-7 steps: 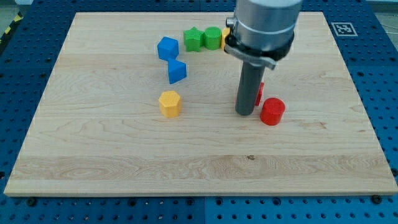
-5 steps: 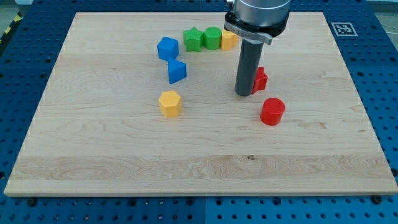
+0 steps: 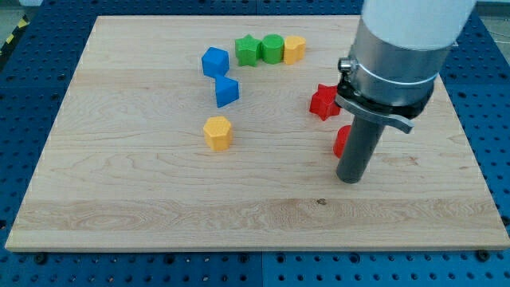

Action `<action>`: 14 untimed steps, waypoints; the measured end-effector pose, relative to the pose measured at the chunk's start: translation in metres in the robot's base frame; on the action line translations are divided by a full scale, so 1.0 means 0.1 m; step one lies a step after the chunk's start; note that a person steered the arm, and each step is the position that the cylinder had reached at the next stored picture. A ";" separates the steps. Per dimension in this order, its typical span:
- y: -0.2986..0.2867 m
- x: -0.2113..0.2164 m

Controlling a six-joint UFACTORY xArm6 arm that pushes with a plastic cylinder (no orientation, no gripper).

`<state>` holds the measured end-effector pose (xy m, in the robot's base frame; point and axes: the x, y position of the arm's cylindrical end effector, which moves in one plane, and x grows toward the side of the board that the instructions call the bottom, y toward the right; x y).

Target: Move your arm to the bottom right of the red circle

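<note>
The red circle (image 3: 341, 141) is a short cylinder right of the board's centre, mostly hidden behind my rod. My tip (image 3: 350, 180) rests on the board just below the red circle. A red star (image 3: 323, 102) lies above and left of the circle.
A yellow hexagon (image 3: 217, 132) sits left of centre. Two blue blocks (image 3: 214, 61) (image 3: 227, 91) lie above it. A green star (image 3: 248, 50), a green round block (image 3: 272, 49) and a yellow block (image 3: 295, 49) form a row near the view's top. The wooden board (image 3: 119, 199) sits on a blue pegboard.
My tip moved from left of the red star and circle down and right to just below the circle. The red star is now uncovered; the circle is now partly hidden.
</note>
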<state>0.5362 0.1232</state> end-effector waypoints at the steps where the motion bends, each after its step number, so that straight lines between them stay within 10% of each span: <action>1: 0.21 -0.01; 11: -0.39 -0.45; 14: -0.24 0.07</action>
